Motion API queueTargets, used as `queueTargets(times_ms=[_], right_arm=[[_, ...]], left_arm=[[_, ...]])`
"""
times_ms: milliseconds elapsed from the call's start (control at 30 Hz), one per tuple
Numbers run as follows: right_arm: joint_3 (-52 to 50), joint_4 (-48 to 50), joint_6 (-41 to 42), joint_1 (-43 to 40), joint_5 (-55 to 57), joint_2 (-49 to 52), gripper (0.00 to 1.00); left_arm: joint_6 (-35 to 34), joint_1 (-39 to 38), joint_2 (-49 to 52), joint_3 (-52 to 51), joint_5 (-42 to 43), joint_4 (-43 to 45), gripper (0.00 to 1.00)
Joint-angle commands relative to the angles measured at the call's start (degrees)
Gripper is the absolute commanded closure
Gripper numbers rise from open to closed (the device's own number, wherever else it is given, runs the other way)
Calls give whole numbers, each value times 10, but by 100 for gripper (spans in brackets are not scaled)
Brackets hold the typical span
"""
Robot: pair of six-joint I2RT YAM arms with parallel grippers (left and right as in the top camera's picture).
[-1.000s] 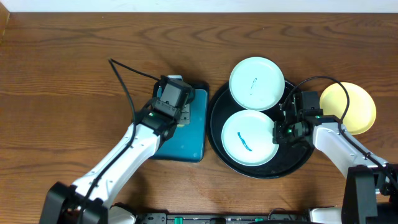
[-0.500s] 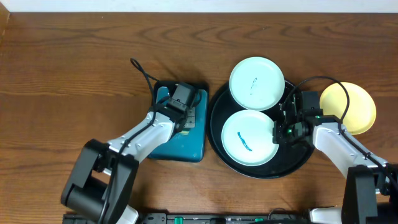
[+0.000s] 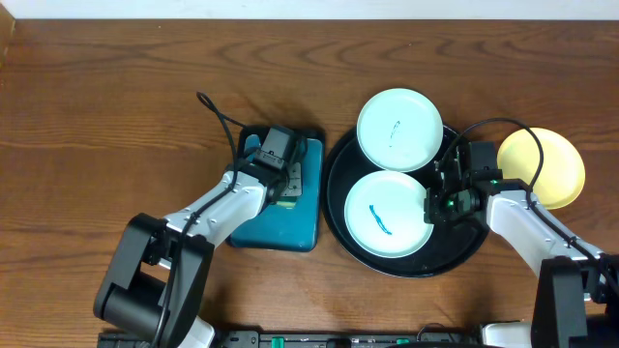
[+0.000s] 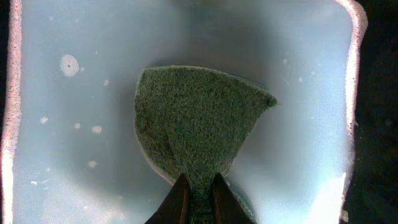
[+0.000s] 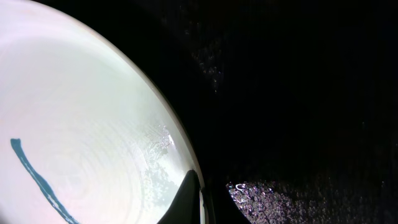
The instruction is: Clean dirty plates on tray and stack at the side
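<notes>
Now my left pincer [image 4: 198, 183] clamps the green pad [image 4: 196, 118] over the teal tray [image 3: 290, 227] — scrub the smeared plate [image 3: 387, 227] on the black tray [image 3: 337, 184] next, right pincer [image 5: 194, 190] seemingly pinching its rim

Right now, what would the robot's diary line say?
left gripper: shut on green sponge over teal tray | right gripper: shut on smeared plate rim, black tray | yellow plate: beside tray

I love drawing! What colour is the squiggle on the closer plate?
Teal blue squiggle on the plate, clearest in the right wrist view.
</notes>
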Motion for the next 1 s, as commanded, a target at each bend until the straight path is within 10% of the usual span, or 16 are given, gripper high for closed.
queueTargets(times_ms=[0,967], right_arm=[[-3,7,6,6,23,26,99],[-3,8,6,6,23,26,99]], left_arm=[[-5,16,4,-15,15,-5,93],[154,188,-96,-15,385,-13,93]])
